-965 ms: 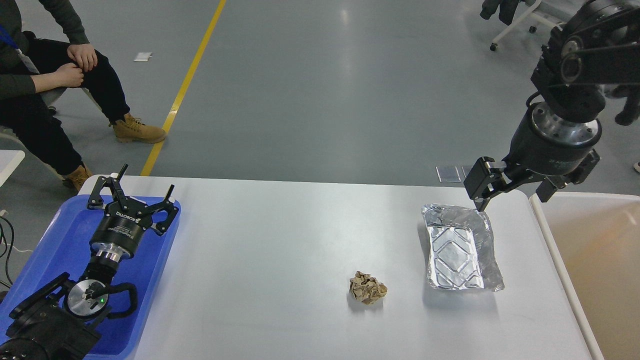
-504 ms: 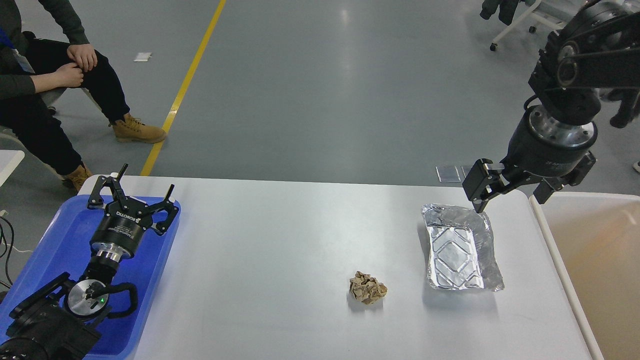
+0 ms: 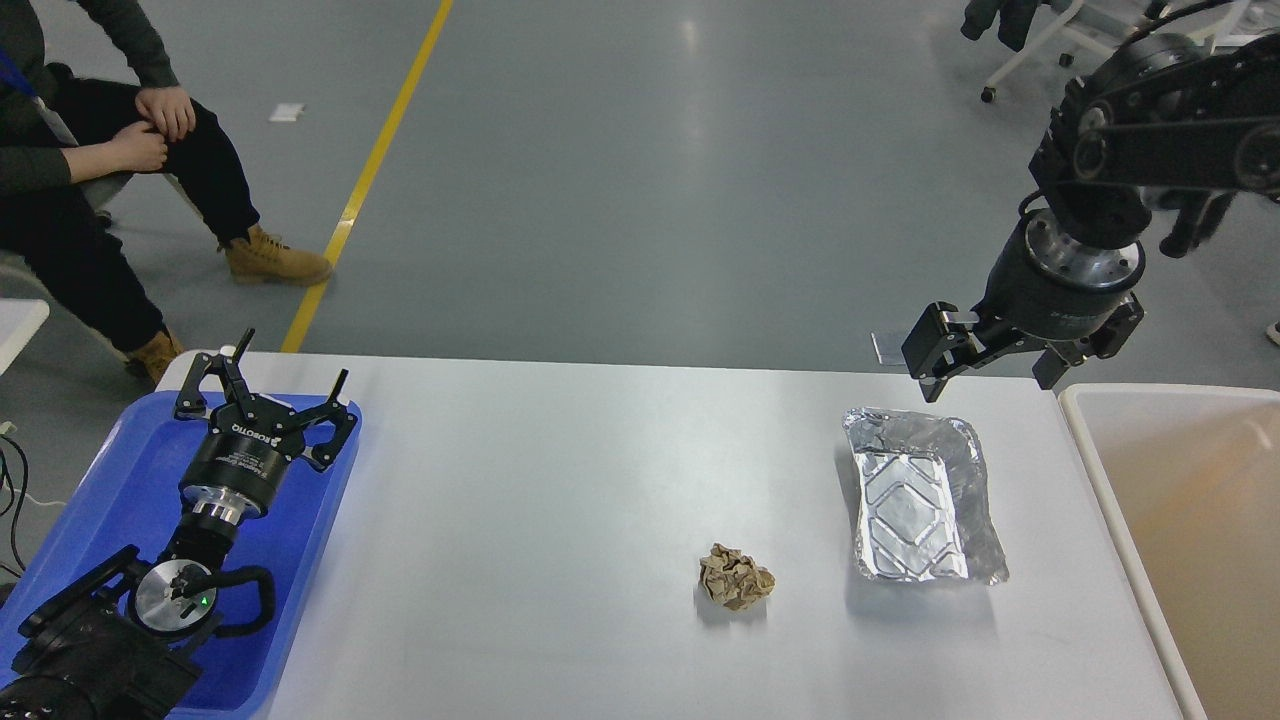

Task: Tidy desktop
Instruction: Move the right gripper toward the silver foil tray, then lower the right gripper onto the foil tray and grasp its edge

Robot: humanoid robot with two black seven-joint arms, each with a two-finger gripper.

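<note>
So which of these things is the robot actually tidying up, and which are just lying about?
Part of the job:
desktop
foil tray
crumpled brown paper
beige bin
blue tray

Just there:
seated person
yellow floor line
white scrap on the floor

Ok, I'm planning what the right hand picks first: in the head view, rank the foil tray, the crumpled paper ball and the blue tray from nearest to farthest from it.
1. Foil tray, on the desktop just below the right hand.
2. Crumpled paper ball, nearer the front edge, left of the foil tray.
3. Blue tray, at the far left end, under the left hand.
</note>
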